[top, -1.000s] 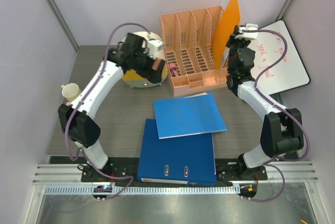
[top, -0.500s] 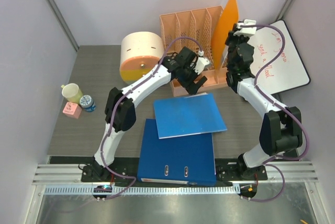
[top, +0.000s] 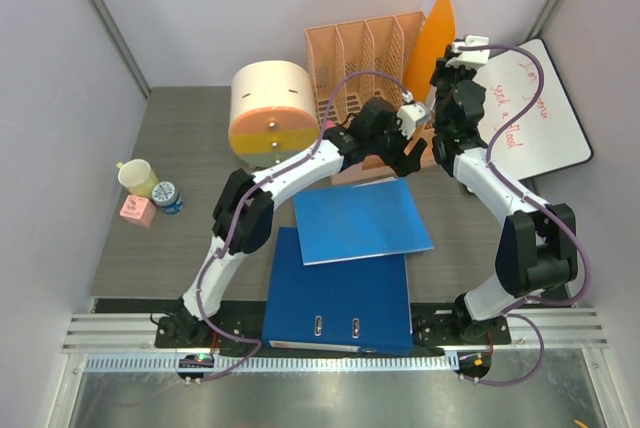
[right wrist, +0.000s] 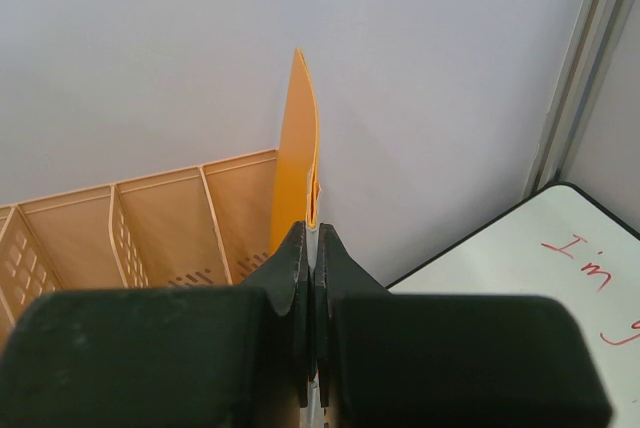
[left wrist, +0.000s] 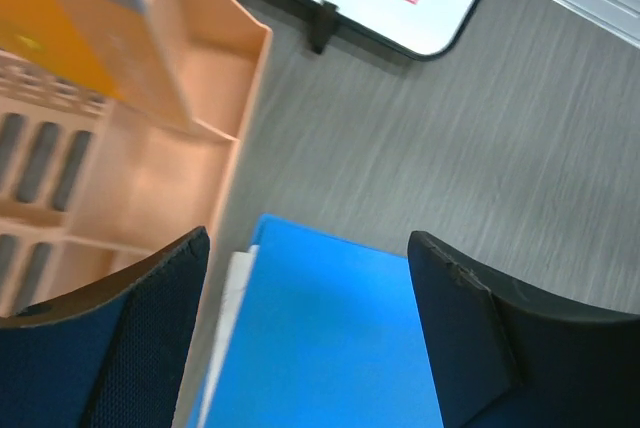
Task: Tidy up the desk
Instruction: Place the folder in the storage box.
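Left gripper [left wrist: 308, 278] has swung over the blue folder [left wrist: 325, 358], jaws apart and empty — I'd watch it clipping the organizer [left wrist: 150, 178], right gripper [right wrist: 311, 248] clamped on the orange divider [right wrist: 296, 148] there.

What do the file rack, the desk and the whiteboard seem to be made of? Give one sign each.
File rack: probably moulded plastic, matt peach; slotted walls.
Desk: wood or wood-look laminate, dull grey; streaky grain.
Whiteboard: smooth coated board, glossy white; red marker writing on it.
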`<control>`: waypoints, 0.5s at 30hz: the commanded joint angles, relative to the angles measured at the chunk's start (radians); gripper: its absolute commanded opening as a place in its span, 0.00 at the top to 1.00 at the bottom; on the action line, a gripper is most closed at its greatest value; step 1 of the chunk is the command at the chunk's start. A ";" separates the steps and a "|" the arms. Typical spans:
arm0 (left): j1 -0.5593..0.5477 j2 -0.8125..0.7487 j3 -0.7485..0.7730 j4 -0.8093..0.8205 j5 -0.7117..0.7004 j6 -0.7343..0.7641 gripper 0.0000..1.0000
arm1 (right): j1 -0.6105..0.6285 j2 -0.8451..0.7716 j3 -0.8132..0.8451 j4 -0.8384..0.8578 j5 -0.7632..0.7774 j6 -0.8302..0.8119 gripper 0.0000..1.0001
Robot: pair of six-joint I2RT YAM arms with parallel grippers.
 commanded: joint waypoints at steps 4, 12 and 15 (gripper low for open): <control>0.010 0.014 -0.039 0.255 0.189 -0.112 0.19 | 0.002 -0.009 0.017 -0.024 -0.007 -0.023 0.99; 0.072 0.129 -0.011 0.580 0.281 -0.281 0.21 | 0.000 -0.032 -0.006 -0.019 -0.005 -0.023 0.99; 0.091 0.233 0.158 0.542 0.304 -0.344 0.25 | -0.001 -0.030 0.005 -0.021 -0.010 -0.023 0.99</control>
